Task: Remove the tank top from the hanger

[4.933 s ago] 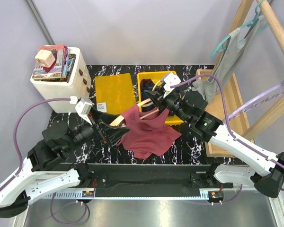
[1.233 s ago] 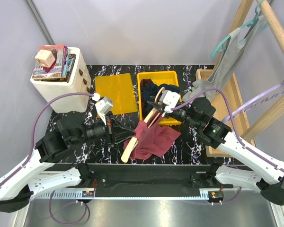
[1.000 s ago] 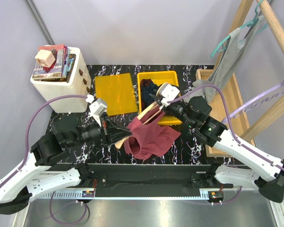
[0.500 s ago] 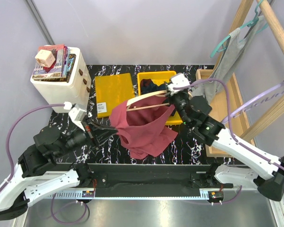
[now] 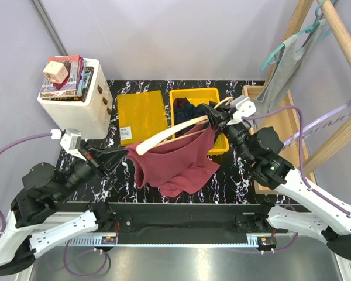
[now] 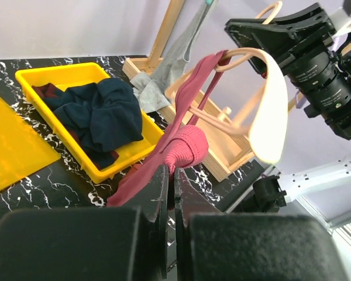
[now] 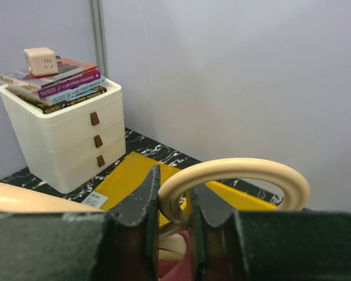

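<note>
- Tank top (image 5: pixel 178 167): maroon ribbed knit, limp. It hangs above the table, strung between the two arms.
- Roughly half done, I'd say: one end of the hanger (image 5: pixel 164 136) pokes out bare, while a strap loops over it near the hook.
- Left gripper (image 6: pixel 171 175): fingers closed, pinching a bunched roll of the fabric.
- Right gripper (image 7: pixel 174 205): clamped on the hanger's hook.
- Hanger is smooth, cream and curved; wood or plastic, can't tell.
- Remaining: slide that last strap off.

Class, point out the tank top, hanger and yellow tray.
tank top (image 5: pixel 178 164), top external view, middle of the red cloth
hanger (image 5: pixel 158 139), top external view, its bare wooden arm
yellow tray (image 5: pixel 193 92), top external view, far rim
</note>
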Robot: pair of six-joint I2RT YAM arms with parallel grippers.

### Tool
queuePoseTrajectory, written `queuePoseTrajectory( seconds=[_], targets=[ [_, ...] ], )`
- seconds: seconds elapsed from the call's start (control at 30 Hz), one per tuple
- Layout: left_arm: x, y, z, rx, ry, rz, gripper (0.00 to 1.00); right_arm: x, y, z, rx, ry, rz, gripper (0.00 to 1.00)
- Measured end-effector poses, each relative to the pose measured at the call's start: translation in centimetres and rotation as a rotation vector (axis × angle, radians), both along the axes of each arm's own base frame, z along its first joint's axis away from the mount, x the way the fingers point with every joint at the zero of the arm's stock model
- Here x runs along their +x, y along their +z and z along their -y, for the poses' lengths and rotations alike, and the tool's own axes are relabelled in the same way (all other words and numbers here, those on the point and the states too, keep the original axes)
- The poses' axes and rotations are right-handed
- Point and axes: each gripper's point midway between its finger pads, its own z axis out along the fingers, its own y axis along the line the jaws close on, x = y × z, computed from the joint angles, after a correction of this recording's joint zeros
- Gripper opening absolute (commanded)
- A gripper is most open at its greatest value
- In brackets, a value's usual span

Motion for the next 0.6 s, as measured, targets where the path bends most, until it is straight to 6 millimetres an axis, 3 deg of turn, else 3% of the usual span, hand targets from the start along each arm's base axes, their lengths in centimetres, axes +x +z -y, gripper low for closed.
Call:
queuePoseTrajectory(
  seconds=[0.07,0.17,0.3,0.53,0.6],
  targets=[
    [0.3,-0.6,0.3,0.002,0.007,-0.007,0.00,0.5,-0.5,-0.1,0.064,-0.012,-0.060,0.00],
    [1.5,-3.4,1.8,0.045,0.018,-0.043,0.00,0.2,-0.3,-0.3,0.195,0.020,-0.126,0.00],
    [3.6,-7.1,4.1,0.158,0.044,-0.114,0.00,-0.9,0.9,-0.6,0.382,0.109,-0.188,0.00],
    [7.0,-10.9,8.6,0.312,0.055,-0.191,0.00,-3.4,2.6,-0.6,0.566,0.266,-0.219,0.00],
    [7.2,-11.7,9.0,0.337,0.053,-0.206,0.13,-3.7,2.9,-0.6,0.571,0.277,-0.212,0.00]
  ],
)
